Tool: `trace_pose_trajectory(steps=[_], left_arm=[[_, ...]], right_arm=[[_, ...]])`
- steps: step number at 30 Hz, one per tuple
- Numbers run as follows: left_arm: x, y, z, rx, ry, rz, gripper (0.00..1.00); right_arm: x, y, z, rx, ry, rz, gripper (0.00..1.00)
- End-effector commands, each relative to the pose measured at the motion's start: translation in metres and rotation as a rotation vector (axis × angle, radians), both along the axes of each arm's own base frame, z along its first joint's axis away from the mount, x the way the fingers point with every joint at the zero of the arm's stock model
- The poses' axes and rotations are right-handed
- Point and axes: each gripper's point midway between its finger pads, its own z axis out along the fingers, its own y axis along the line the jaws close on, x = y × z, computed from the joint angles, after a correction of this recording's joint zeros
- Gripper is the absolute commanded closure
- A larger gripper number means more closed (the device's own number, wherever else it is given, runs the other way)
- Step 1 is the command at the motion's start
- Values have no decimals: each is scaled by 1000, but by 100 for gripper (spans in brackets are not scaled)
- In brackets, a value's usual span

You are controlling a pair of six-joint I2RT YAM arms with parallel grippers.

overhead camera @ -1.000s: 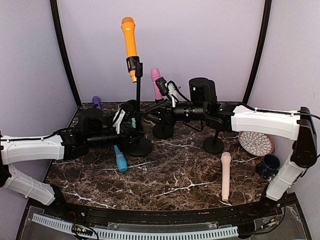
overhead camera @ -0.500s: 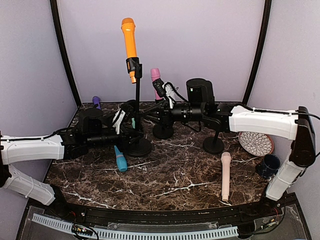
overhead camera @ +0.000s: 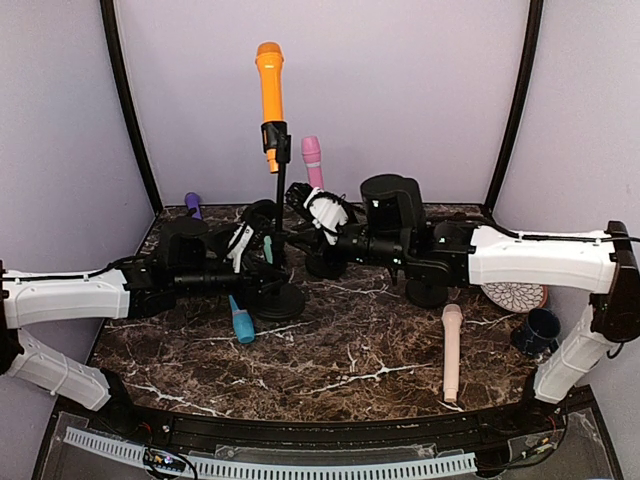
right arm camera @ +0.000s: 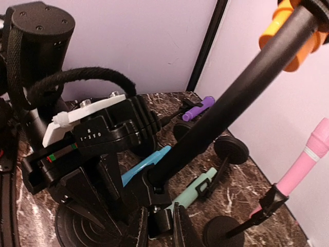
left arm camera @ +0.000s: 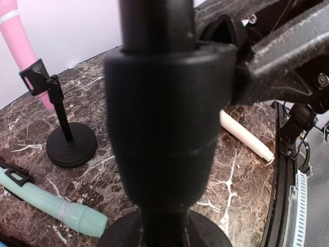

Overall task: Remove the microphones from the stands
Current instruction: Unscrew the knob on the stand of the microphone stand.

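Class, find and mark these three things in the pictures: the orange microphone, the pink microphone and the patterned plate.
orange microphone (overhead camera: 269, 95), top view, on its handle below the head.
pink microphone (overhead camera: 314, 165), top view, on its upper body.
plate (overhead camera: 520, 297), top view, on its patterned face just below the right arm.

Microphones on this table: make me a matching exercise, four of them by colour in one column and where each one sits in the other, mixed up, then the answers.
1. orange microphone
2. pink microphone
3. blue microphone
4. cream microphone

A. lying beside the round base of the tall stand
B. clipped at the top of the tall stand
C. lying on the right part of the table
D. clipped in the short stand at the back

Pairs: 1-B, 2-D, 3-A, 4-C
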Motion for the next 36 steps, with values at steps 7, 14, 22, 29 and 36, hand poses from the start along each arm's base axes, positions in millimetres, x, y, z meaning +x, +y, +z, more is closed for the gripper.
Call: trace_pose_trajectory(steps=[7, 14, 22, 29, 36], left_arm=[[1, -14, 68, -149, -159, -58, 100], [2, -12, 68, -143, -170, -46, 100], [4, -7, 69, -147, -193, -19, 100], [7, -1, 73, -149, -211, 18, 100], [12, 3, 71, -138, -209, 54, 100]], right_arm=[[-8, -19, 4, -92, -313, -162, 78], [-14, -30, 26, 79, -183, -142, 40], [3, -46, 44, 378, 228, 4, 38], [17, -45, 41, 534, 601, 95, 42], [16, -34, 23, 554, 751, 100, 42]])
